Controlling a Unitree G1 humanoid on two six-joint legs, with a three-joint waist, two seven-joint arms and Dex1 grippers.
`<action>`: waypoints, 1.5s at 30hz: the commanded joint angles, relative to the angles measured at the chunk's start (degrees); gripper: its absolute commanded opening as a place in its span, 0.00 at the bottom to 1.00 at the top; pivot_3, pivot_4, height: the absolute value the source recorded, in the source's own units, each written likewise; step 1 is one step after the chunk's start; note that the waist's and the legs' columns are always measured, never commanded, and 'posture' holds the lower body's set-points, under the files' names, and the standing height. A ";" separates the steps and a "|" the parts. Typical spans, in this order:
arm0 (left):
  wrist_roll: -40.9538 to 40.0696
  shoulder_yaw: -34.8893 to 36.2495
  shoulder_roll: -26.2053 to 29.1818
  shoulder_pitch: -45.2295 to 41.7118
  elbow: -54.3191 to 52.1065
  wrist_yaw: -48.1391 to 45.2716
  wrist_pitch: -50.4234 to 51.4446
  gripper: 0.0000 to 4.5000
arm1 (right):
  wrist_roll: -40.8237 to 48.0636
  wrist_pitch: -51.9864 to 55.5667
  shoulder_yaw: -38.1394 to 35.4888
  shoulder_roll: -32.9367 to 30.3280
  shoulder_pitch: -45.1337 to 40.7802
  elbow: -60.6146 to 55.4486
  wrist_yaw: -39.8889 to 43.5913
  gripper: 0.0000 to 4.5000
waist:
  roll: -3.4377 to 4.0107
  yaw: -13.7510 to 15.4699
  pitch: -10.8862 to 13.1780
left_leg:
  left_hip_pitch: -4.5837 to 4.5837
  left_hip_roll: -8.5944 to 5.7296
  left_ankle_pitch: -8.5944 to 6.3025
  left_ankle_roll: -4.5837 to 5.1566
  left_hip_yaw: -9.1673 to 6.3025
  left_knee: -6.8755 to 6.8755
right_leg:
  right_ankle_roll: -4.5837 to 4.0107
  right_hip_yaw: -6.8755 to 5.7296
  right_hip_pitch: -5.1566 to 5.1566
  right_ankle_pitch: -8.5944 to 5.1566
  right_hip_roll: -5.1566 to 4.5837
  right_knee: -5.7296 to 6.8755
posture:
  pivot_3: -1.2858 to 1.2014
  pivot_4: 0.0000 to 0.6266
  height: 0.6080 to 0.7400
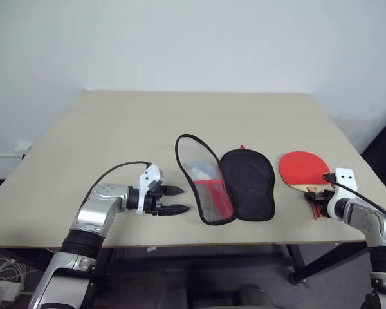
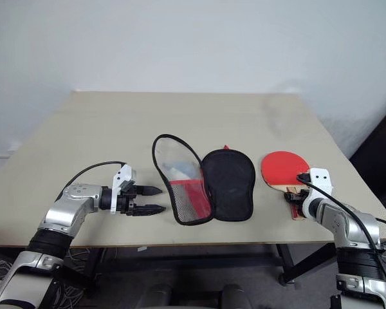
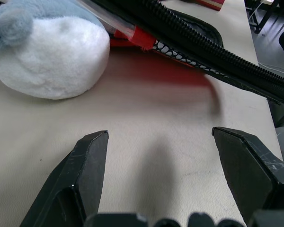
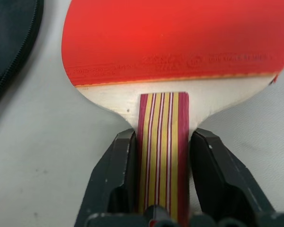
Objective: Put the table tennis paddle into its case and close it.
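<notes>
Where the table's (image 1: 116, 129) near right edge runs, the right gripper (image 4: 163, 163) has its two black fingers pressed against both sides of the striped wooden handle of the table tennis paddle (image 1: 303, 168), whose smooth round red face lies flat on the pale matte tabletop. Near the left front edge, the left gripper (image 1: 174, 200) hovers with jaws spread wide, empty, pointing at the case (image 1: 225, 179). That soft pouch lies unzipped between the grippers, clear-and-red mesh half beside black fabric half, a white-and-grey plush (image 3: 47, 52) showing through its clear part.
</notes>
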 commanded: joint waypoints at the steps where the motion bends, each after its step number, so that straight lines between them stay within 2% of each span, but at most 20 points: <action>1: 0.33 -0.20 -0.06 -2.29 -0.69 -0.14 0.18 0.83 | -0.57 2.37 -1.74 1.52 0.78 -4.35 -3.47 0.28 | 0.01 0.04 0.00 | 0.00 0.00 0.00 0.00 0.00 0.00 | 0.00 0.01 0.00 0.00 0.00 0.00 | 0.52 0.00 0.91; 4: 0.49 -0.46 -0.20 -2.74 -0.55 -0.44 0.69 0.83 | 2.65 7.00 -6.66 4.35 -0.11 -11.36 -6.21 0.28 | 0.14 0.09 0.07 | -0.05 0.00 0.00 0.00 -0.01 -0.04 | 0.01 0.01 -0.06 0.00 0.00 0.02 | 0.52 0.00 0.91; 8: 0.98 -1.05 -0.99 -3.61 0.34 -0.51 0.54 0.83 | 7.58 14.57 -12.49 12.86 -5.72 -20.22 -11.69 0.28 | 0.72 0.03 0.43 | -0.13 -0.01 0.00 0.00 0.02 -0.04 | 0.03 0.05 -0.16 0.01 0.02 0.11 | 0.52 0.00 0.91; 11: 1.18 -1.46 -1.72 -4.23 0.67 -0.62 0.63 0.83 | 7.91 19.18 -12.08 18.98 -9.50 -23.39 -15.45 0.28 | 0.81 0.07 0.45 | -0.19 -0.01 0.01 0.02 0.22 -0.07 | 0.05 0.30 -0.47 0.01 0.06 0.40 | 0.52 0.00 0.91; 14: 1.56 -1.81 -2.38 -5.12 1.60 -0.80 0.31 0.83 | 6.15 21.03 -8.53 23.18 -11.69 -24.68 -18.18 0.28 | 0.79 0.20 0.44 | -0.41 -0.01 0.03 0.00 0.25 -0.02 | 0.05 0.37 -0.80 0.00 0.07 0.74 | 0.52 0.00 0.91; 19: 1.86 -2.08 -2.84 -5.36 2.18 -1.11 -0.12 0.83 | 3.82 20.30 -4.31 28.95 -11.07 -22.98 -21.07 0.28 | 0.79 0.21 0.43 | -0.83 -0.04 0.10 -0.09 0.20 0.13 | 0.05 0.29 -1.10 0.01 0.05 0.83 | 0.52 0.00 0.91; 25: 1.93 -2.39 -3.62 -4.96 1.98 -1.17 -0.24 0.83 | -0.80 18.64 -1.78 30.18 -7.85 -20.59 -23.62 0.28 | 0.79 0.18 0.43 | -0.99 -0.08 0.13 -0.13 0.11 0.22 | 0.05 0.19 -1.17 0.02 0.03 0.84 | 0.52 0.00 0.91; 33: 2.46 -2.77 -5.04 -6.08 3.86 -1.12 -0.98 0.83 | -0.86 18.90 -1.23 29.79 -5.72 -22.27 -21.85 0.28 | 0.78 0.11 0.42 | -0.97 -0.08 0.14 -0.15 -0.07 0.22 | 0.05 0.06 -1.10 0.01 0.06 0.84 | 0.52 0.00 0.91; 38: 2.60 -2.99 -5.23 -6.13 4.02 -1.41 -0.91 0.83 | 0.11 20.46 1.83 30.49 -5.51 -26.59 -20.76 0.28 | 0.78 0.08 0.43 | -0.99 -0.08 0.14 -0.15 -0.08 0.22 | 0.05 0.05 -1.11 0.01 0.06 0.84 | 0.52 0.00 0.91; 45: 2.67 -3.10 -5.21 -6.35 4.42 -1.28 -0.91 0.83 | -0.63 20.48 4.35 32.37 -5.02 -26.34 -20.93 0.28 | 0.78 0.06 0.43 | -0.98 -0.07 0.15 -0.16 -0.11 0.21 | 0.05 0.04 -1.12 0.01 0.08 0.85 | 0.52 0.00 0.91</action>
